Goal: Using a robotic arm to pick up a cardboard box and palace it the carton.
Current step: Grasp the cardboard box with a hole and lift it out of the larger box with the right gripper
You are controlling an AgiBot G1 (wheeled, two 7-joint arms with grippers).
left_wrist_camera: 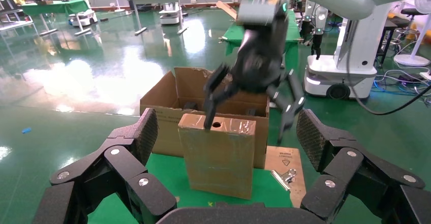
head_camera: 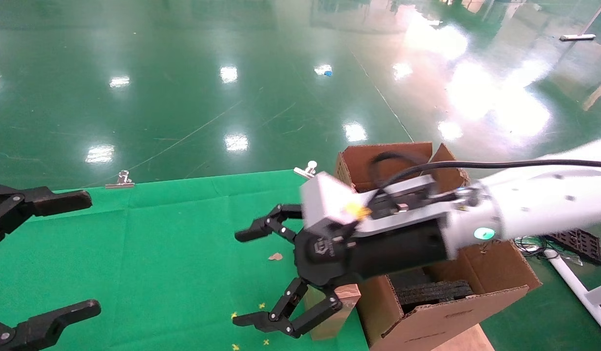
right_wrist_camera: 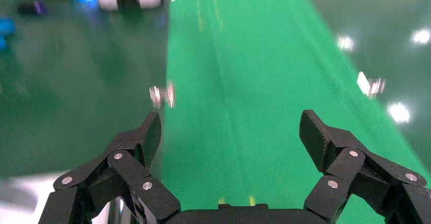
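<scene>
The slim brown cardboard box [left_wrist_camera: 218,155] stands upright on the green cloth [head_camera: 183,253], close against the carton's side, with its taped, holed narrow face up. In the head view only part of the box [head_camera: 348,298] shows under the right hand. The right gripper [head_camera: 238,278] is open and empty, hanging above and just past the box; in the left wrist view one of its fingers [left_wrist_camera: 209,113] hangs at the box's top edge. The carton [head_camera: 441,321] stands open with black foam inside. The left gripper [head_camera: 88,253] is open and empty at the far left, facing the box.
Binder clips [head_camera: 120,181] [head_camera: 306,169] pin the cloth's far edge. A flat piece of cardboard [left_wrist_camera: 284,158] with a clip lies beside the carton. A black crate [head_camera: 578,243] and a white frame stand to the right. Another robot base [left_wrist_camera: 340,74] stands behind.
</scene>
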